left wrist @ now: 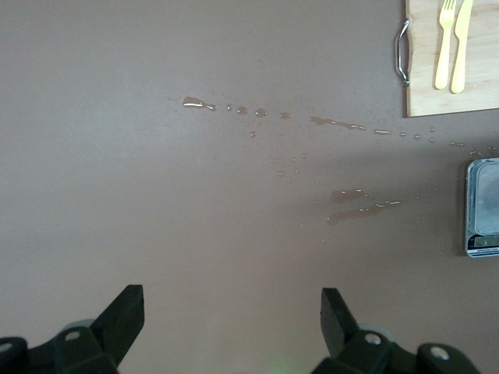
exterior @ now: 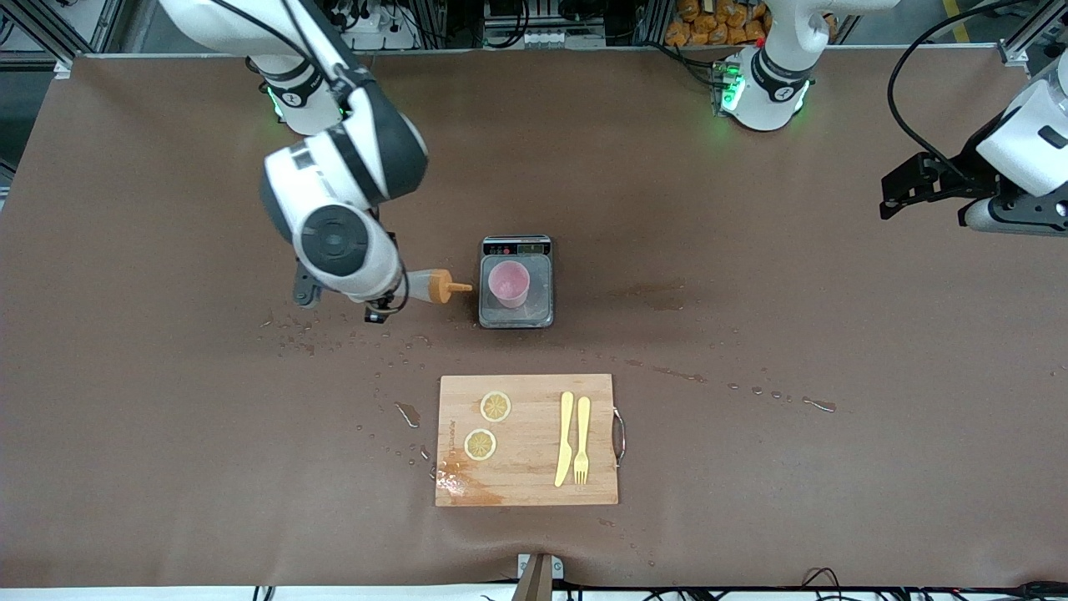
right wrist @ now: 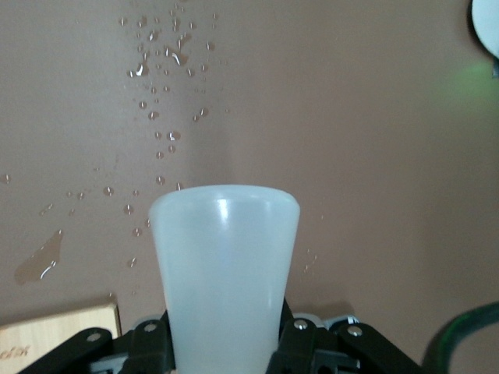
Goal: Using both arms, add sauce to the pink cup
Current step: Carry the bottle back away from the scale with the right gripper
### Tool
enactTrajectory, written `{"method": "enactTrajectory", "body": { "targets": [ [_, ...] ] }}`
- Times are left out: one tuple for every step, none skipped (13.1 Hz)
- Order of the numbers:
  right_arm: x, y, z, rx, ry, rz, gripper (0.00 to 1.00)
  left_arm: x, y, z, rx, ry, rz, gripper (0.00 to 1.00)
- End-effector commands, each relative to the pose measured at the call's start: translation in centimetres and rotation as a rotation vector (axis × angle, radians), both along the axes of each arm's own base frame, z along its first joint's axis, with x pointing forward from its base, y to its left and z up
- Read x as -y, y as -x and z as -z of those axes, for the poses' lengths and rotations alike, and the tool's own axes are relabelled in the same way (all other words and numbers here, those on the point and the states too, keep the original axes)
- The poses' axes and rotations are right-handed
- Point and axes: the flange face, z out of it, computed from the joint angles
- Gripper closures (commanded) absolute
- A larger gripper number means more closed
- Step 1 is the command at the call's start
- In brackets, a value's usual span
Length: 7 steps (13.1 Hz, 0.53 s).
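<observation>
The pink cup (exterior: 508, 284) stands upright on a small grey scale (exterior: 516, 320) at mid-table. My right gripper (exterior: 392, 294) is shut on the sauce bottle (exterior: 427, 285) and holds it on its side above the table, beside the scale toward the right arm's end. The orange nozzle (exterior: 455, 288) points at the cup, its tip just short of the scale's edge. The right wrist view shows the whitish bottle body (right wrist: 224, 257) clamped between the fingers (right wrist: 300, 340). My left gripper (exterior: 888, 195) is open and empty and waits over the left arm's end of the table (left wrist: 232, 308).
A wooden cutting board (exterior: 526, 476) with two lemon slices (exterior: 495, 406), a yellow knife (exterior: 565, 438) and a fork (exterior: 581, 438) lies nearer the front camera than the scale. Liquid drops (exterior: 400, 367) are scattered over the brown table cover. The left wrist view shows the scale's edge (left wrist: 483, 206).
</observation>
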Motion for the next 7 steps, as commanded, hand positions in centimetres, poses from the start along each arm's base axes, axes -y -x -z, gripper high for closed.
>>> {"method": "enactTrajectory", "body": {
  "targets": [
    [5.4,1.4,-1.3,0.0,-0.176,0.008,1.0,-0.1,0.9,-1.5,0.023,-0.055,0.05,0.0],
    [7.6,1.4,-1.4,-0.007,-0.237,0.004,1.0,-0.2,1.0,-1.7,0.026,-0.053,0.04,0.0],
    [10.2,1.2,-1.3,-0.019,-0.31,0.007,1.0,-0.9,0.9,-1.6,0.024,-0.044,0.024,0.0],
    [13.0,1.1,-1.1,-0.028,-0.387,0.011,1.0,-1.4,0.8,-1.4,0.017,-0.031,0.008,0.0],
    [15.4,1.4,-0.7,-0.029,-0.442,-0.003,1.0,-2.1,0.6,-1.2,0.011,-0.02,-0.01,0.0],
    [18.2,1.5,0.1,-0.028,-0.504,-0.004,1.0,-2.6,0.6,-1.1,0.008,-0.018,-0.017,0.0],
    [20.6,1.7,0.9,-0.028,-0.57,-0.011,1.0,-2.7,0.7,-1.1,0.004,-0.019,-0.017,0.0]
  ]
}}
